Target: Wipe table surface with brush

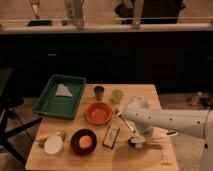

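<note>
My pincer (137, 142) sits low on the desk (145, 95). The fork (125, 121) lies just up-left, handle slanting toward it. Grip: cannot tell.

Claw (137, 142) low on table surface (145, 159); dark block (111, 136) at its left moves with it.

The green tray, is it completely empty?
No, the green tray holds a pale, crumpled-looking piece near its middle, while the claw is low over the table surface at the far side from it.
</note>
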{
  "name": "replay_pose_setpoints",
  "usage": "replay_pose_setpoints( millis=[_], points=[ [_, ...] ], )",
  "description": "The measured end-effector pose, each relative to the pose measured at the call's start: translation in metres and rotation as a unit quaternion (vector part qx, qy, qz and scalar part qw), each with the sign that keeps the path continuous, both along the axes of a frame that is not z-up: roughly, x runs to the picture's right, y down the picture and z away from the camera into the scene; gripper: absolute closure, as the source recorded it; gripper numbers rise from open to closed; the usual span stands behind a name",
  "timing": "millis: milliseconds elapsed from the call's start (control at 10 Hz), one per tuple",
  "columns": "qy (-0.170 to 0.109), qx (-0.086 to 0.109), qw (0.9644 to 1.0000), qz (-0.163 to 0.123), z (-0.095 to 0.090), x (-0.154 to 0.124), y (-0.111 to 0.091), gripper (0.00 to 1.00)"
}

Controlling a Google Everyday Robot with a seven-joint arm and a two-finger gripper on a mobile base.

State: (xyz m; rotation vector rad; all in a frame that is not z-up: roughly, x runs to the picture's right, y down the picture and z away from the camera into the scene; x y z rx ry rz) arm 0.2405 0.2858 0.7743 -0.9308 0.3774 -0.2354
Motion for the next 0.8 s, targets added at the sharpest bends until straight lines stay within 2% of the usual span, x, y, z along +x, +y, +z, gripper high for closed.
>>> replay_pose_setpoints(
  millis=[200, 400, 600, 800],
  points=[
    [-0.021, -0.015, 0.9996, -0.014, -0.007, -0.011, 0.013, 1.00],
    [-0.032, -0.037, 0.9985, -0.023, -0.019, -0.010, 0.035, 1.00],
    [-0.023, -0.047, 0.9985, -0.017, -0.025, 0.006, 0.044, 1.00],
    [0.001, -0.042, 0.9991, -0.004, -0.028, 0.031, 0.042, 1.00]
  ],
)
